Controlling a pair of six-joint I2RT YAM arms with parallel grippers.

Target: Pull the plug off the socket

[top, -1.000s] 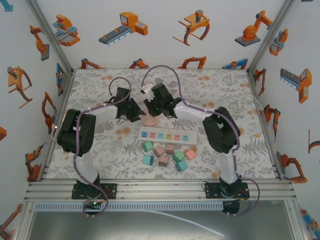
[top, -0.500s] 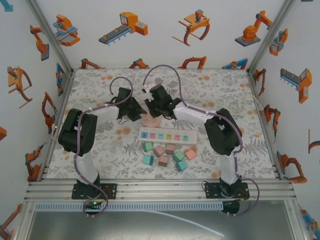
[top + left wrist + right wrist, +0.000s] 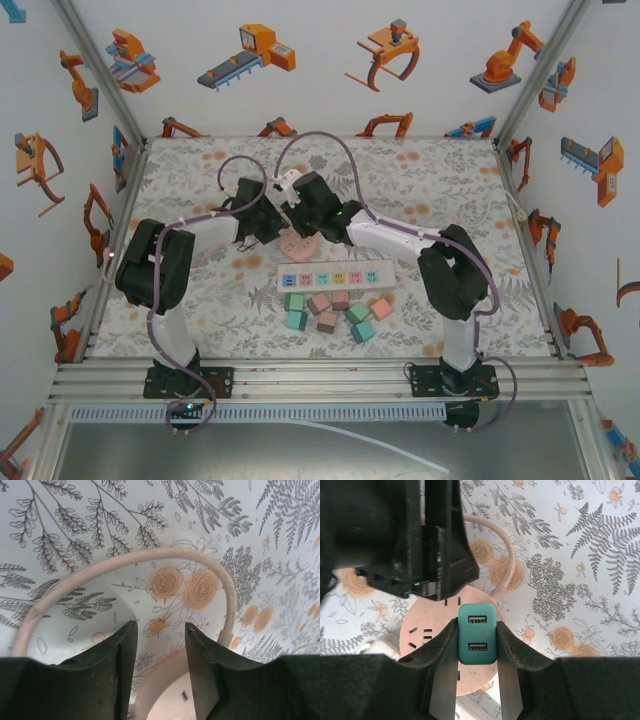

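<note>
Squarely, right gripper (image 3: 476, 626) pinching teal plug (image 3: 477, 635) on pink socket (image 3: 420, 627); left gripper (image 3: 160, 627) spread.

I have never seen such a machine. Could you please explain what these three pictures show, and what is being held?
These are two robot arms bolted to a table. The wide picture is taken from above; the other two come from a camera on each wrist. On the table lie a white power strip, coloured blocks and a round pink socket with its pink cable. The right claw is shut on a teal plug that sits on this socket. The left claw hangs over the socket's edge, jaws apart, apparently holding nothing.
</note>
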